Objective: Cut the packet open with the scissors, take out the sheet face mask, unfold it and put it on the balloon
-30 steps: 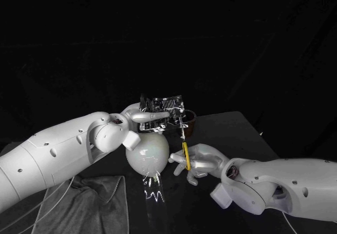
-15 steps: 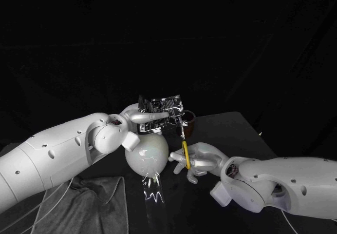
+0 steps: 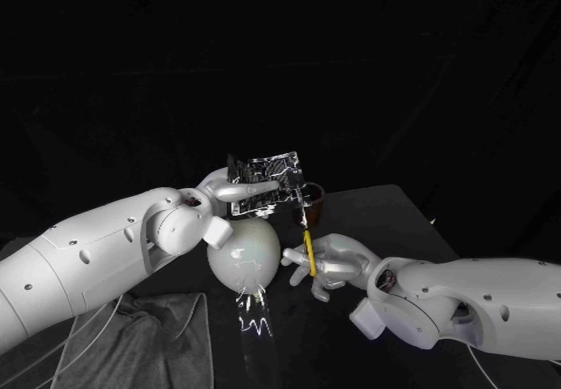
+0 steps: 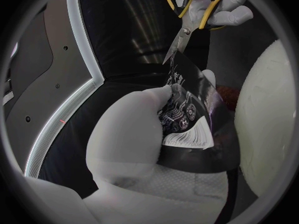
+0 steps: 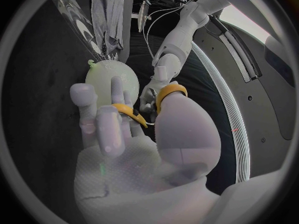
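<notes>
Head view first: my left hand [image 3: 237, 191] is raised above the black table [image 3: 380, 215] and pinches the packet [image 3: 267, 177], a dark, glossy sachet with pale print. It holds the packet upright in the air, above the balloon [image 3: 245, 254] and just beyond it. On the left wrist camera I see the thumb pressed across the packet's printed face and a fingertip showing behind its far edge, so that grip is firm on the sachet.

Over to my right hand [image 3: 336, 262]: it is closed on the scissors [image 3: 306, 239], with the yellow handles looped round its thumb and fingers, as the right wrist camera shows clearly. The blades point up and away from the robot toward the packet. On the left wrist camera the blade tips meet the packet's upper edge. I cannot tell whether they have bitten into the foil, nor how far apart the blades stand.

The balloon is pale and egg-shaped. It sits low between the two arms, just beside the left wrist and near the right hand, touching neither hand that I can make out. A clear glinting plastic piece [image 3: 253, 316] runs from beneath it toward the robot. A grey cloth [image 3: 146, 328] lies crumpled on the table under the left arm. A dark cup [image 3: 319, 194] stands on the table behind the scissor blades, partly hidden by them.
</notes>
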You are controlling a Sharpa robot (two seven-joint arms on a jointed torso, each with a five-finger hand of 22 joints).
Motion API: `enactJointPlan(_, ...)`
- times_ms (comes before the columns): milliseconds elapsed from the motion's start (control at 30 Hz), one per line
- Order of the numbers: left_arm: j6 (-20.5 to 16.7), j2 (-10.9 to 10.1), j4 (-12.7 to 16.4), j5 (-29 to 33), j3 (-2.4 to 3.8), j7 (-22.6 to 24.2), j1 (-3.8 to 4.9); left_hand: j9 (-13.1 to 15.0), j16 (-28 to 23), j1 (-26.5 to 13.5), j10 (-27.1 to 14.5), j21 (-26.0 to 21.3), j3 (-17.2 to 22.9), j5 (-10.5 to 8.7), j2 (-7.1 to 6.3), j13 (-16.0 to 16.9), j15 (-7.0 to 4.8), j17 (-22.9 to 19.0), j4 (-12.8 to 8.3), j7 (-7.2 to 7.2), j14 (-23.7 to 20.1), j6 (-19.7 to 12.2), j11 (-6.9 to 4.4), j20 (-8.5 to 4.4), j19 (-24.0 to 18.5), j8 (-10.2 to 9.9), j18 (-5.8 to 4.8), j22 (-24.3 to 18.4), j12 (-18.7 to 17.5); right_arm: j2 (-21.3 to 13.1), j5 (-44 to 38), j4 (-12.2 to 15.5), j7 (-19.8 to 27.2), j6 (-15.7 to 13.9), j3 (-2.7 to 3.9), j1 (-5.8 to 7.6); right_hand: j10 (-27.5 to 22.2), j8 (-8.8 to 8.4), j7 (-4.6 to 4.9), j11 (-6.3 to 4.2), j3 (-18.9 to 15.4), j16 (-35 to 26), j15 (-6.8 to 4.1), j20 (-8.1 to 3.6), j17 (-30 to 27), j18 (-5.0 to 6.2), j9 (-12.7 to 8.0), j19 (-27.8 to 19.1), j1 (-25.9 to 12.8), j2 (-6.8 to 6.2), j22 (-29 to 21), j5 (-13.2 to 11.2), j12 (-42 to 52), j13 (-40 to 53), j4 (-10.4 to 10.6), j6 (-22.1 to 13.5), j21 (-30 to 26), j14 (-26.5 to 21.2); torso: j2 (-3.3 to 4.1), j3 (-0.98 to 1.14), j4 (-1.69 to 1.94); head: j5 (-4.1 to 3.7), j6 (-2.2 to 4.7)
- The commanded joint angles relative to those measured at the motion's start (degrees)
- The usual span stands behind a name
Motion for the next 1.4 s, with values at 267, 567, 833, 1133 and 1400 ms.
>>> enactJointPlan(267, 1.3, 0.1, 0.4, -1.6, 0.06, 2.6, 0.05, 5.5, 0.3, -0.1, 0.4, 0.3, 0.4, 0.2, 0.27, 0.1, -0.45, 0.0, 0.0, 0.17, 0.0, 0.2, -0.23, -0.06, -0.4, 0.3, 0.66, 0.1, -0.1, -0.1, -0.2, 0.2, 1.6, -0.9, 0.05, 0.02, 6.4, 2.98, 1.69, -2.45, -0.1, 1.5, -2.04, -1.49, 2.2, 0.04, -0.6, 2.4, 2.3, 4.74, 1.8, -0.3, 2.1, 0.7, -0.3, 2.4, 4.4, 1.3, -0.02, 0.02, 0.02, -0.03, 0.03)
enactJointPlan(567, 2.2, -0.1, 0.5, -2.6, 0.06, 2.6, 0.04, 5.5, 0.3, -0.1, 0.4, 0.3, 0.4, 0.2, 0.27, 0.1, -0.45, 0.0, 0.0, 0.16, 0.0, 0.2, -0.24, -0.07, -0.4, 0.3, 0.66, 0.1, -0.1, -0.2, -0.1, 0.2, 2.0, -1.3, 0.07, 0.03, 7.8, 3.63, 0.89, -3.18, -1.8, 1.9, -2.72, -2.21, 2.9, -0.23, -0.9, 3.2, 3.3, 6.11, 2.3, -0.3, 2.4, 1.3, -0.4, 4.6, 5.7, 1.8, 0.0, 0.04, -0.03, -0.05, -0.05)
enactJointPlan(833, 3.2, -0.4, 0.4, -3.9, 0.06, 2.8, 0.04, 5.6, 0.3, -0.1, 0.4, 0.4, 0.4, 0.19, 0.26, 0.1, -0.46, 0.0, -0.1, 0.13, 0.1, 0.2, -0.27, -0.08, -0.4, 0.3, 0.66, 0.2, -0.1, -0.3, -0.2, 0.3, 2.1, -0.7, 0.11, 0.03, 6.3, 2.79, 1.34, -2.78, -3.2, 1.5, -2.47, -2.22, 2.2, -0.17, -1.4, 2.7, 3.6, 6.21, 2.1, -0.3, 1.3, 1.1, -0.4, 3.7, 4.9, 1.5, -0.03, 0.01, -0.03, -0.07, 0.02)
enactJointPlan(1133, 4.4, -0.7, 0.5, -5.0, 0.05, 3.5, 0.01, 5.6, 0.4, -0.1, 0.5, 0.4, 0.4, 0.19, 0.23, 0.1, -0.48, 0.0, -0.1, 0.1, 0.1, 0.2, -0.29, -0.08, -0.4, 0.3, 0.66, 0.2, -0.1, -0.3, -0.3, -0.2, 1.6, 0.6, 0.18, 0.11, -0.8, 0.32, 3.44, -0.65, -5.2, 0.6, -0.7, -1.01, 0.2, 0.08, -2.9, 0.7, 3.1, 5.2, 1.2, -0.3, -0.3, -1.3, -0.1, 0.3, 2.1, 0.4, -0.02, 0.0, -0.01, -0.11, 0.02)
enactJointPlan(1400, 5.3, -0.9, 0.5, -5.5, 0.05, 4.5, -0.02, 5.7, 0.5, -0.2, 0.5, 0.5, 0.3, 0.19, 0.2, 0.1, -0.51, 0.0, -0.2, 0.06, 0.2, 0.3, -0.32, -0.1, -0.4, 0.4, 0.65, 0.3, 0.0, -0.4, -0.3, -0.2, 1.4, 1.0, 0.22, 0.17, -2.4, -0.15, 3.95, -0.11, -4.3, 0.6, -0.17, -0.39, -0.1, 0.22, -3.3, 0.3, 2.4, 4.35, 1.1, -0.3, -0.2, -2.6, -0.1, -0.4, 1.8, 0.1, -0.03, 0.0, -0.04, -0.09, -0.1)
